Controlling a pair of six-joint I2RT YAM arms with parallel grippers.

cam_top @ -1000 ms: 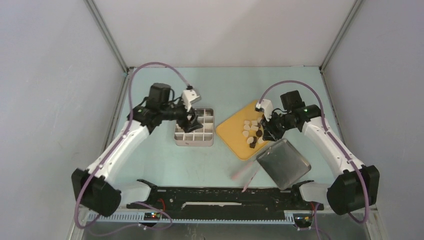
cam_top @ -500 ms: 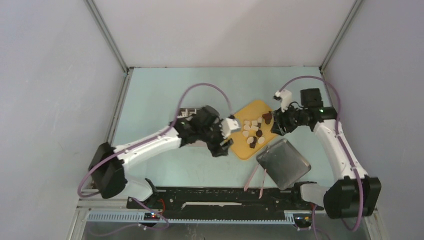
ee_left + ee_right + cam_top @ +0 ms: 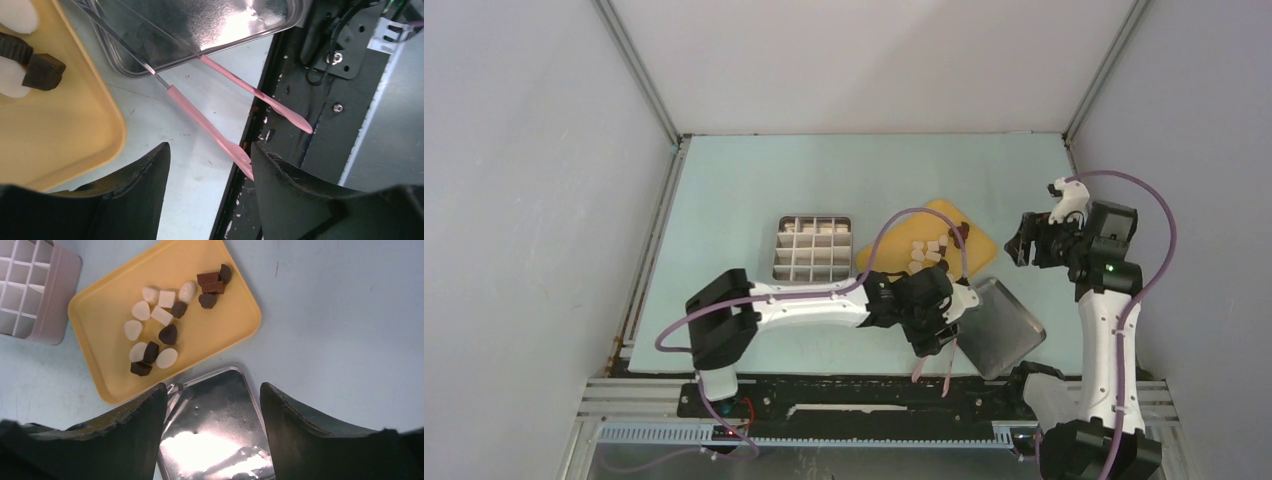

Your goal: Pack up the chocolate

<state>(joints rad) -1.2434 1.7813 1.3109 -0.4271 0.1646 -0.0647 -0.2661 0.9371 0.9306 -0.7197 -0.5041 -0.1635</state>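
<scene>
Several cream-white and dark brown pieces of chocolate (image 3: 168, 334) lie on a yellow tray (image 3: 225, 325) right of centre (image 3: 929, 250). Two dark pieces show in the left wrist view. My left gripper (image 3: 934, 335) (image 3: 210, 150) is open, low over the table just in front of the tray. One arm of the pink tongs (image 3: 210, 125) runs under its right finger (image 3: 280, 175). My right gripper (image 3: 1021, 243) (image 3: 212, 387) hangs open and empty, raised above the table, right of the tray.
A white divided box (image 3: 813, 250) (image 3: 30, 285) stands left of the tray. The shiny tin (image 3: 1004, 330) lies in front of the tray, with the tongs resting on it. The black base rail (image 3: 310, 165) runs close beside the left gripper.
My left arm has swung from the divided box across to the right, down by the tongs. My right gripper has drawn back from the tray to the right and opened.
</scene>
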